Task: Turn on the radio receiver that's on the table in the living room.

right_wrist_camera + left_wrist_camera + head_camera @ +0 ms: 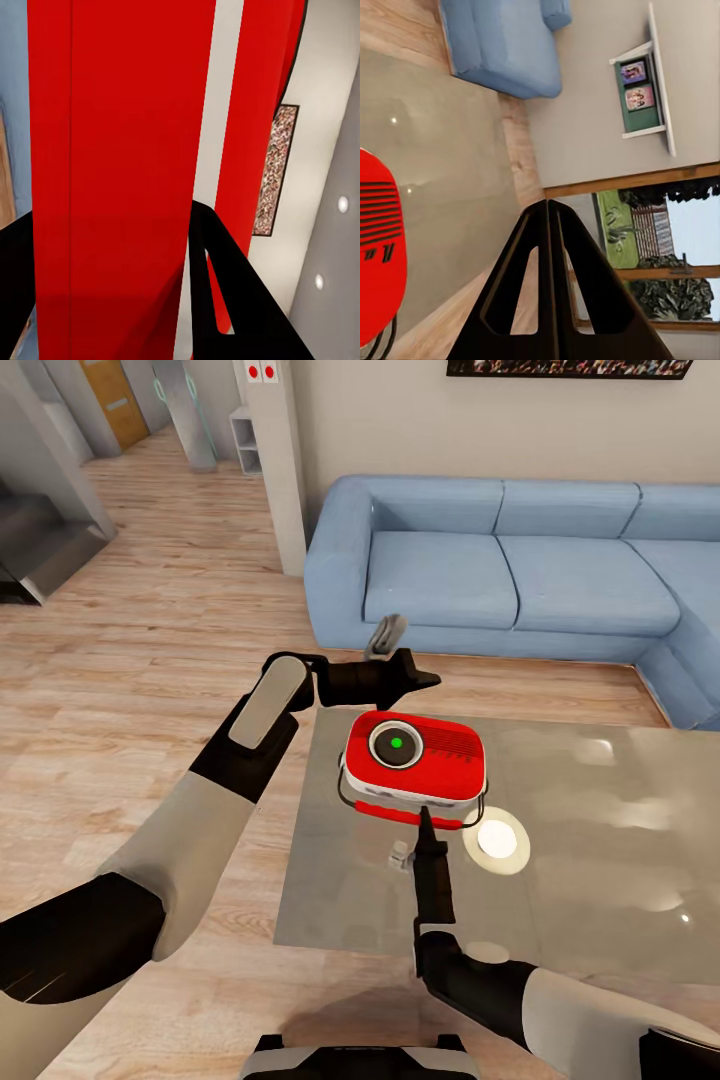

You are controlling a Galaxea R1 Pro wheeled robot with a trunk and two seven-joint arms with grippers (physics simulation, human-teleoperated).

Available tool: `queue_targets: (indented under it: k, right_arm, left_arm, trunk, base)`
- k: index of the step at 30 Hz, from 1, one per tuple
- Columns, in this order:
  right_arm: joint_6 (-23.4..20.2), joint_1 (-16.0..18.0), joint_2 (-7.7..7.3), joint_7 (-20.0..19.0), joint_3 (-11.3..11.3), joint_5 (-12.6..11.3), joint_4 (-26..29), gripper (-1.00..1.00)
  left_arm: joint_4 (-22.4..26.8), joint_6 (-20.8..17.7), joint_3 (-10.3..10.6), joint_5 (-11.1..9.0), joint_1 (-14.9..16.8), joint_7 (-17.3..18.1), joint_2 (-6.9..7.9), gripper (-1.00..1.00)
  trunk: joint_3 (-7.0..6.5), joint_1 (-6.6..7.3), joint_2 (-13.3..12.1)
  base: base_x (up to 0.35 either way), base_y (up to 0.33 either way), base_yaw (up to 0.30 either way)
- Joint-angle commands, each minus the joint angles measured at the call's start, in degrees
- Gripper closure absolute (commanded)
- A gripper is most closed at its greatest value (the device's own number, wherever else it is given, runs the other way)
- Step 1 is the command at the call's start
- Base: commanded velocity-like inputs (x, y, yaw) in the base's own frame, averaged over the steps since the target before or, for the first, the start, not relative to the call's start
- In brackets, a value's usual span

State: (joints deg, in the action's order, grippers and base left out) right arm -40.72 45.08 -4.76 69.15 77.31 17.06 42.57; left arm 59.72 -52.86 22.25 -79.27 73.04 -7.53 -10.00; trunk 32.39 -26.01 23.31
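Right jaws [424, 822] reach up from the near edge of the table [600, 920], their tips at the red handle along the near side of the radio [415, 758]. Up close, the right wrist view shows red surface between two spread black fingers [225, 292], so these jaws are parted around the radio's edge, though I cannot tell if they touch it. A green light glows in the radio's round dial. It rests on the glossy grey table near its left end. Left jaws [425, 680] hover just beyond the radio, pressed together, holding nothing. Behind stands a blue sofa [500, 560].
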Motion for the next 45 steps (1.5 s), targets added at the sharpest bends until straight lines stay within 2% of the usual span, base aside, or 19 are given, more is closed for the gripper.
queue_targets:
  k: [1, 6, 9, 12, 14, 15, 17, 18, 20, 23, 27, 32, 36, 38, 39, 40, 41, 43, 45]
  right_arm:
    - [-0.3, 0.0, 0.01, 0.0, 0.0, 0.3, 0.0, 1.0]
    - [-0.3, 0.0, 0.01, -0.6, -0.5, -0.1, 0.1, 1.0]
    - [-0.2, 0.0, -0.06, -3.7, -3.9, -2.1, 0.5, 1.0]
    - [-0.1, 0.0, -1.44, -10.5, -12.8, -4.1, 4.1, 1.0]
    - [-0.6, 0.0, -4.72, -19.0, -22.3, -4.6, 10.2, 1.0]
    - [-1.0, 0.0, -5.67, -21.5, -24.7, -4.7, 12.1, 1.0]
    - [-4.3, 0.0, -9.55, -33.0, -33.1, -4.9, 21.0, 1.0]
    - [-5.3, 0.0, -10.59, -36.1, -35.0, -4.9, 23.3, 1.0]
    - [-9.3, 0.0, -15.0, -48.5, -42.5, -5.0, 32.3, 1.0]
    - [-14.1, 0.0, -19.01, -61.8, -50.2, -5.1, 40.8, 1.0]
    - [-17.7, 0.1, -21.35, -74.2, -54.6, -5.3, 45.6, 1.0]
    - [-19.3, 1.0, -23.02, -84.5, -56.5, -5.8, 47.0, 1.0]
    - [-19.3, 3.5, -23.41, -93.2, -57.5, -7.4, 47.1, 1.0]
    - [-19.3, 4.6, -23.71, -98.0, -57.7, -8.4, 47.0, 1.0]
    - [-19.3, 4.8, -23.75, -99.0, -57.7, -8.6, 47.0, 1.0]
    - [-19.3, 5.3, -23.83, -101.9, -57.8, -8.9, 46.9, 1.0]
    - [-19.3, 5.4, -23.85, -102.8, -57.8, -9.0, 46.9, 1.0]
    - [-19.3, 5.5, -23.83, -103.8, -57.8, -9.1, 46.7, 1.0]
    - [-19.3, 5.6, -23.7, -104.3, -57.8, -9.2, 46.4, 1.0]
  left_arm:
    - [0.1, 0.0, 0.0, -0.1, 0.0, -0.2, 0.0, 1.0]
    - [0.3, -0.1, 0.1, -0.2, 0.0, -0.6, 0.0, 1.0]
    - [-0.1, -0.2, 0.1, -0.1, 0.0, -0.6, 0.0, 1.0]
    - [-1.1, -0.3, 0.1, 0.1, 0.0, -0.6, 0.0, 1.0]
    - [-2.8, -0.4, 0.0, 0.3, 0.0, -0.6, 0.0, 1.0]
    - [-3.4, -0.4, 0.0, 0.3, 0.0, -0.6, 0.0, 1.0]
    - [-6.0, -0.3, -0.1, 0.4, 0.0, -0.5, 0.0, 1.0]
    - [-6.8, -0.2, -0.2, 0.5, 0.0, -0.4, 0.0, 1.0]
    - [-10.2, 0.0, -0.2, 0.8, 0.0, -0.1, 0.0, 1.0]
    - [-14.5, 0.4, -0.1, 1.3, 0.0, 0.2, 0.0, 1.0]
    - [-18.1, 2.6, 0.0, 3.5, 0.0, 1.5, 1.25, 1.0]
    - [-22.9, 4.6, 0.1, 7.9, -0.2, 5.7, 2.34, 1.0]
    - [-30.8, 10.2, 0.1, 14.8, -0.6, 11.0, 2.57, 1.0]
    - [-36.6, 14.9, 0.1, 19.5, -0.7, 17.5, 2.65, 1.0]
    - [-38.2, 16.2, 0.1, 20.7, -0.7, 19.6, 2.64, 1.0]
    - [-44.1, 21.1, 0.1, 25.6, -0.7, 28.1, 2.59, 1.0]
    - [-46.3, 23.1, 0.1, 27.8, -0.7, 31.9, 2.6, 1.0]
    - [-49.1, 25.7, 0.1, 31.2, -0.7, 36.6, 2.61, 1.0]
    - [-50.4, 26.8, 0.1, 32.9, -0.7, 38.5, 2.55, 1.0]
  trunk:
    - [0.0, 0.0, 0.0]
    - [0.0, 0.0, 0.0]
    - [0.0, 0.0, 0.0]
    - [0.0, 0.0, 0.0]
    - [0.0, 0.0, 0.0]
    - [0.0, 0.0, 0.0]
    - [0.0, 0.0, 0.0]
    - [0.0, 0.0, 0.0]
    - [0.0, 0.0, 0.0]
    - [0.0, 0.0, 0.0]
    - [0.0, 0.0, 0.0]
    - [0.0, 0.0, 0.0]
    - [0.0, 0.0, 0.0]
    - [0.0, 0.0, 0.0]
    - [0.0, 0.0, 0.0]
    - [0.0, 0.0, 0.0]
    - [0.0, 0.0, 0.0]
    - [0.0, 0.0, 0.0]
    - [0.0, 0.0, 0.0]
  base:
    - [0.0, 0.0, 0.0]
    - [0.0, 0.0, 0.0]
    - [0.0, 0.0, 0.0]
    - [0.0, 0.0, 0.0]
    - [0.0, 0.0, 0.0]
    - [0.0, 0.0, 0.0]
    - [0.0, 0.0, 0.0]
    - [0.0, 0.0, 0.0]
    - [0.0, 0.0, 0.0]
    - [0.0, 0.0, 0.0]
    - [0.0, 0.0, 0.0]
    - [0.0, 0.0, 0.0]
    - [0.0, 0.0, 0.0]
    - [0.0, 0.0, 0.0]
    - [0.0, 0.0, 0.0]
    - [0.0, 0.0, 0.0]
    - [0.0, 0.0, 0.0]
    - [0.0, 0.0, 0.0]
    - [0.0, 0.0, 0.0]
